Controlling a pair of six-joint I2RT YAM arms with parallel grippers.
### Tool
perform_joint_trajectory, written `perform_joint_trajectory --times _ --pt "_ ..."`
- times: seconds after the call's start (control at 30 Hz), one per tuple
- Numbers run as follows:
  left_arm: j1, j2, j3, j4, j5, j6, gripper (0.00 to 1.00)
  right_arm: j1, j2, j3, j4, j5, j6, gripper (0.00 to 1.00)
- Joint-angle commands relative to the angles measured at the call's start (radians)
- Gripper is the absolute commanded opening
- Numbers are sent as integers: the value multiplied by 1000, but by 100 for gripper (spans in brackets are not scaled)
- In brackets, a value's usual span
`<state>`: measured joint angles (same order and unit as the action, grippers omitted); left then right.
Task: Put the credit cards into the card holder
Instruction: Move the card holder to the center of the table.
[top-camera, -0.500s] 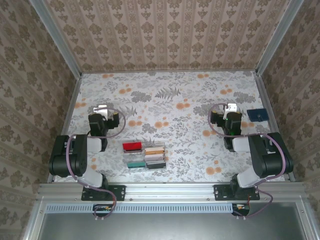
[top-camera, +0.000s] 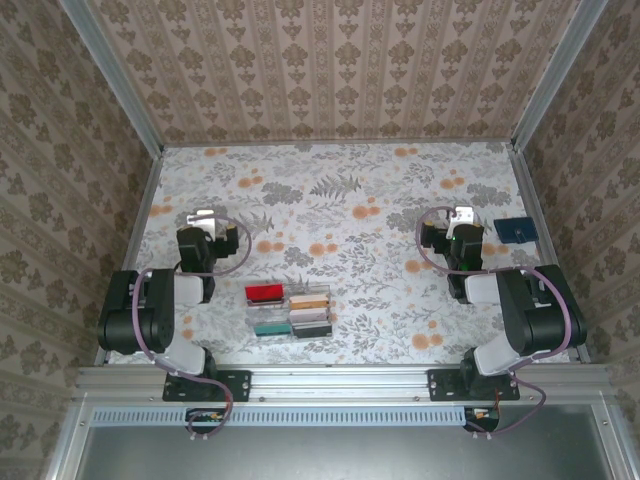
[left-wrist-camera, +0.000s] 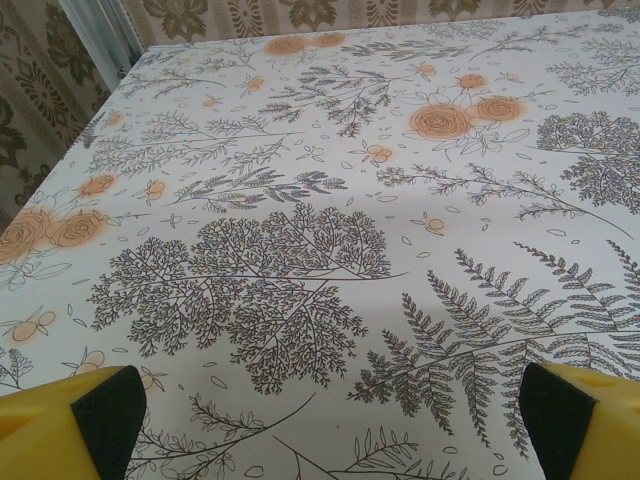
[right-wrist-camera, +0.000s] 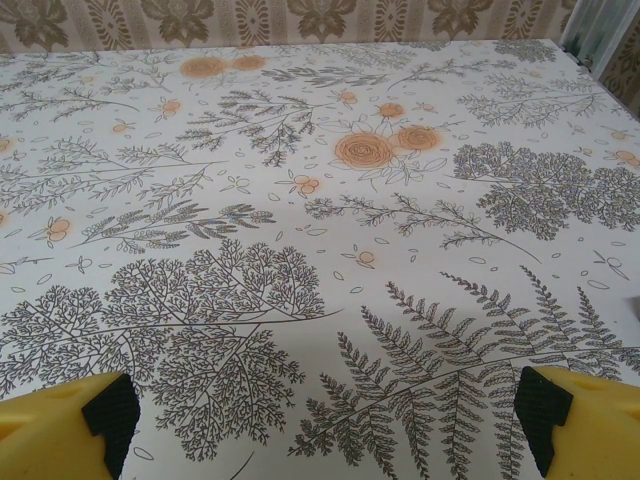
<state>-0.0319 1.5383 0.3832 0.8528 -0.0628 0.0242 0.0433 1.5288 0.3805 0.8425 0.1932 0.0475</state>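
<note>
The credit cards (top-camera: 290, 308) sit in a clear rack (top-camera: 331, 311) near the front middle of the bench (top-camera: 350, 190), between the two arms. A red card (top-camera: 265, 293) lies at the rack's far left, a tan-orange card (top-camera: 310, 300) beside it on the right, a teal card (top-camera: 269, 327) at the near left, and a pale grey card (top-camera: 303, 317) and a dark card (top-camera: 314, 328) at the near right. The card holder (top-camera: 516, 230), dark navy, lies well apart from them at the bench's right edge, just beside the right end effector (top-camera: 462, 215). It is too small to tell whether it is folded or spread.

The right end effector is spread wide and grips nothing; in its wrist view the yellow fingers (right-wrist-camera: 60, 425) with black pads stand at the two bottom corners over the bare flowered bench. The left end effector (top-camera: 203, 217), near the left edge, is likewise fully spread and empty, its fingers (left-wrist-camera: 50, 430) far apart over the flowered pattern.
</note>
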Motion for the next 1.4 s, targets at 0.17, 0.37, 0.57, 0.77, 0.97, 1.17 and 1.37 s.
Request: perform_joint_trajectory --times 0.17,0.37,0.57,0.77,0.97,1.17,1.37 --pt "12 -80 -83 130 -45 -15 100 -6 -22 15 16 -130 -45 89" --pt "108 -384 -77 -183 -68 -167 100 -5 -214 275 -664 -245 -22 81" --pt "131 -640 131 -792 -110 -558 100 -7 -207 558 -1234 -300 202 74" --pt "128 -632 232 -883 355 -595 100 -29 -165 571 -1273 -273 316 73" --pt "-108 -533 436 -1072 449 -482 100 -225 -35 685 -1318 -204 410 66" --pt "-375 -343 646 -1169 376 -394 100 -375 156 859 -1349 -72 447 57" --pt "-538 -201 809 -1230 318 -355 100 -426 366 1082 -1415 -69 401 57"
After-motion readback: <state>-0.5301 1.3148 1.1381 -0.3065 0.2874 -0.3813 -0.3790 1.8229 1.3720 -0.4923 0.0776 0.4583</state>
